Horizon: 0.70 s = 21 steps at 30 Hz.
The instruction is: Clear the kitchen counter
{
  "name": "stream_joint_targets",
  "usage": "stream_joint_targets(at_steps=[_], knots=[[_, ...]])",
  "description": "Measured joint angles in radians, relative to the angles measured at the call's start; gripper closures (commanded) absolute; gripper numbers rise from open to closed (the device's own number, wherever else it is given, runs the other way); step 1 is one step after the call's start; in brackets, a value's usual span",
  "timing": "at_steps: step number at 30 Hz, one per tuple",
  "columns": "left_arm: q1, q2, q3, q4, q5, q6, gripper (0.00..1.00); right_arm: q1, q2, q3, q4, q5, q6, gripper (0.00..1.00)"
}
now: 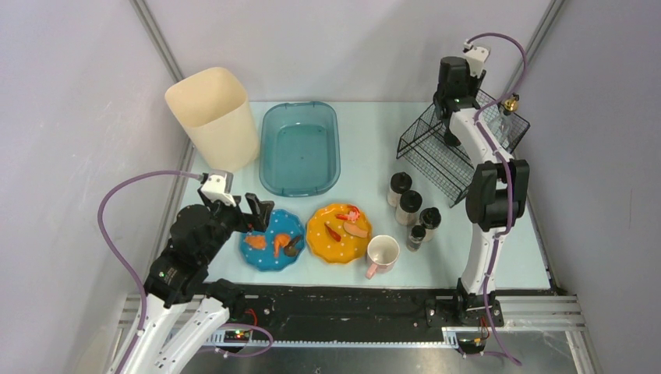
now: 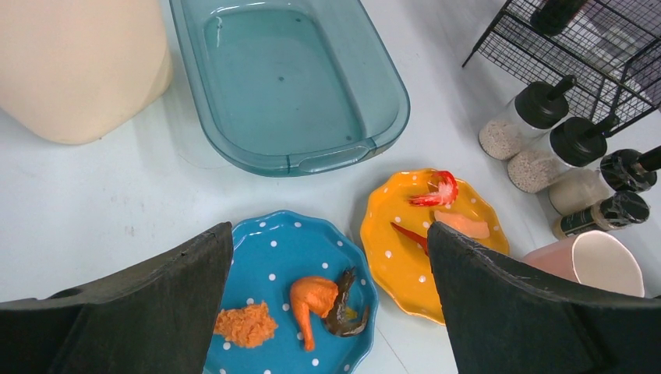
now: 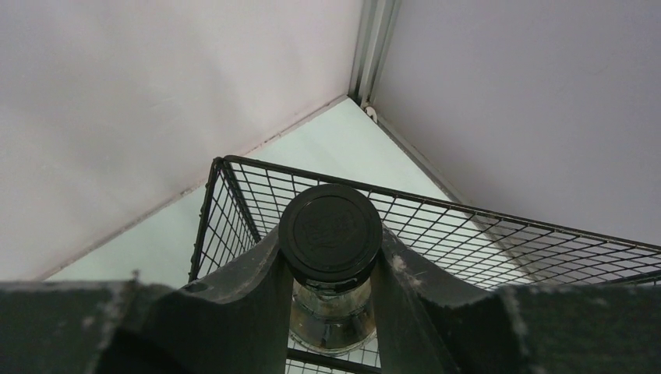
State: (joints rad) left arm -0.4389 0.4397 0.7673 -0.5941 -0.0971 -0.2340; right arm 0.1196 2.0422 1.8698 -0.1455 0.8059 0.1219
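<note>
The right fingers (image 3: 242,304) are closed part-way on a black-lidded jar (image 3: 330,226), holding it upright inside the wire basket (image 3: 499,241) at the far right corner of the surface (image 1: 366,140). The step in hand looks like stowing jars, and the next move calls for setting this one down and letting go without snagging the wire rim or nearby walls. The left fingers (image 2: 156,312) stand wide and empty above the blue plate (image 2: 288,249), while the orange plate (image 1: 323,248), mug (image 1: 383,253) and four shakers (image 1: 409,206) crowd the front, leaving bare room between basin (image 1: 269,156) and basket.
</note>
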Motion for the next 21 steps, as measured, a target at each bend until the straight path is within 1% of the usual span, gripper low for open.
stream_joint_targets(at_steps=[1,2,3,4,7,9,11,15,21], knots=[[0.0,0.0,0.0,0.0,0.0,0.0,0.02,0.0,-0.001,-0.005,0.006,0.0,0.001,0.54],[0.0,0.0,0.0,0.0,0.0,0.0,0.02,0.0,-0.002,-0.008,0.011,0.001,0.002,0.48],[0.0,0.0,0.0,0.0,0.0,0.0,0.02,0.0,-0.004,-0.01,0.013,0.0,0.006,0.45],[0.001,0.0,0.0,0.0,0.0,0.0,0.02,0.0,-0.004,-0.013,0.013,-0.001,0.01,0.41],[0.001,0.0,0.0,0.0,0.0,0.0,0.02,0.001,-0.004,-0.024,0.008,-0.001,0.017,0.34],[0.001,0.0,0.0,0.0,0.0,0.0,0.02,0.003,-0.006,-0.031,0.006,-0.001,0.016,0.27],[0.001,0.0,0.0,0.0,0.0,0.0,0.02,0.008,-0.016,-0.035,0.002,-0.001,0.009,0.23],[0.001,0.0,0.0,0.0,-0.001,0.0,0.02,0.026,-0.058,-0.04,0.001,0.002,-0.013,0.2],[0.001,0.0,0.0,0.0,-0.004,0.0,0.02,0.067,-0.161,-0.04,0.018,0.015,-0.067,0.19]])
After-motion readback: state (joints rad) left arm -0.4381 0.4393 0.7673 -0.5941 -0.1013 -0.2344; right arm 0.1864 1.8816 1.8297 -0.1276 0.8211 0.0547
